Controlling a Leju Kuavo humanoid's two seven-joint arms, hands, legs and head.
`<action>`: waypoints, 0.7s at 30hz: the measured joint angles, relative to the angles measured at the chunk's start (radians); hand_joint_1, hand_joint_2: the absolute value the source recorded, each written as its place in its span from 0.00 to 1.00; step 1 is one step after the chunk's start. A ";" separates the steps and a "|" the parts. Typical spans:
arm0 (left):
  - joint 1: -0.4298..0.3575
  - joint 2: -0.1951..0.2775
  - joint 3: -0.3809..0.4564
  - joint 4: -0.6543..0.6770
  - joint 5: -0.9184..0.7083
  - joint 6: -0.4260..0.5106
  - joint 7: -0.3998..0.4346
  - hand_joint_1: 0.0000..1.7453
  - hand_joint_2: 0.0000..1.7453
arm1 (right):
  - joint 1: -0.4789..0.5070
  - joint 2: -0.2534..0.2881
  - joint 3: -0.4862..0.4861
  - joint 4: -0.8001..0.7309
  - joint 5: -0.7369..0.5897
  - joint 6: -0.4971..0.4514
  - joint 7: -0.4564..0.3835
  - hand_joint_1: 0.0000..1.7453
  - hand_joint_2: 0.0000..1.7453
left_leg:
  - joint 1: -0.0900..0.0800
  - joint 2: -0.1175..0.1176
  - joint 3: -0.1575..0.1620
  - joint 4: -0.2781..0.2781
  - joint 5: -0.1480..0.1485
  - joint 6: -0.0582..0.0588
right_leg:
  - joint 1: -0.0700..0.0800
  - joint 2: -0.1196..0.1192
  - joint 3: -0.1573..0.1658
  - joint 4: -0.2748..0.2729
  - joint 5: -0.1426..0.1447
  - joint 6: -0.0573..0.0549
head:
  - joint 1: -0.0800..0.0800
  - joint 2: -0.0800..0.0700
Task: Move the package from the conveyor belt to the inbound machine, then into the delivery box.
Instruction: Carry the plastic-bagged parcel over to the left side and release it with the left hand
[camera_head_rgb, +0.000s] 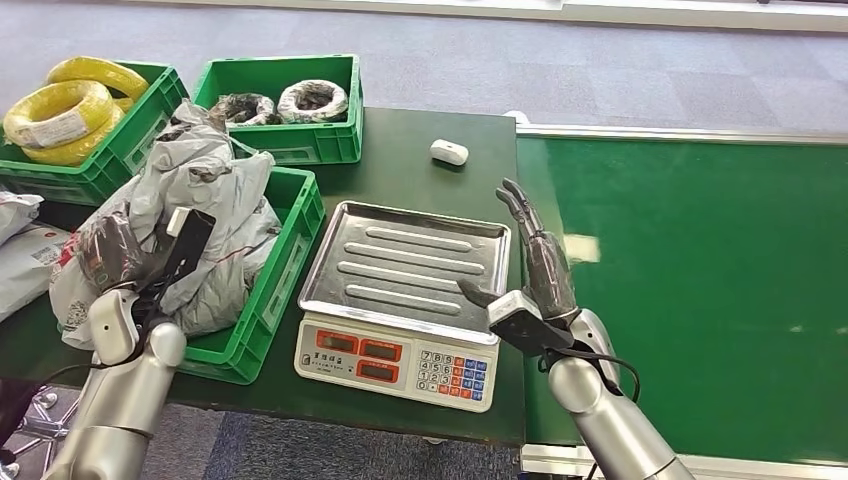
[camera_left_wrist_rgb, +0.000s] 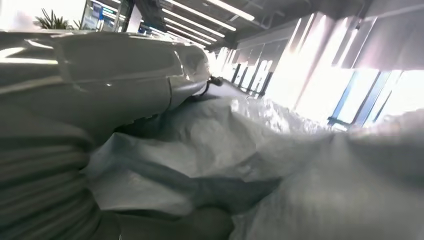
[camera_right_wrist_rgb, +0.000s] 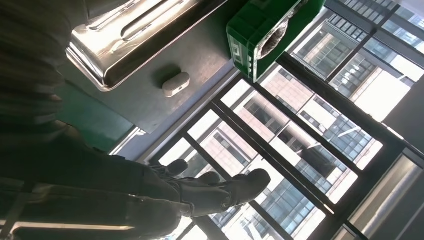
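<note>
Belt (camera_head_rgb: 700, 290) bare, no parcel waiting there. Box (camera_head_rgb: 265, 290) at near left heaped with grey bags; package (camera_head_rgb: 200, 200) atop the heap, seemingly already past the scale (camera_head_rgb: 400, 300), whose tray lies bare. Task judged near its end: only release and withdrawal left. Left hand (camera_head_rgb: 165, 265) pressed into the package, grip impossible to judge. Right hand (camera_head_rgb: 535, 265) beside the scale, fingers straight and spread, holding nothing.

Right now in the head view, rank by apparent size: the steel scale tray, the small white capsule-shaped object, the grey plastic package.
1. Grey plastic package
2. Steel scale tray, though the two look close
3. Small white capsule-shaped object
</note>
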 joint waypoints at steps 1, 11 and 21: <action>-0.007 0.008 0.005 0.030 0.006 -0.014 0.000 0.76 1.00 | -0.004 -0.004 0.006 0.010 -0.010 -0.006 0.000 0.00 1.00 | 0.000 0.000 0.000 0.000 0.000 0.000 | 0.000 0.000 0.000 0.000 0.000 0.000 | 0.000 0.000; -0.048 0.060 0.000 0.176 0.119 -0.055 -0.177 0.00 1.00 | -0.024 -0.035 0.047 0.063 -0.057 -0.039 0.002 0.00 1.00 | 0.000 0.000 0.000 0.000 0.001 0.000 | 0.000 0.000 0.000 0.000 0.000 0.000 | 0.000 0.000; 0.001 0.067 -0.035 0.090 0.254 0.081 -0.331 0.00 1.00 | -0.031 -0.058 0.064 0.083 -0.084 -0.051 -0.003 0.00 1.00 | 0.000 -0.001 0.000 0.000 0.001 0.000 | 0.000 0.000 0.000 0.000 0.000 0.000 | 0.000 0.000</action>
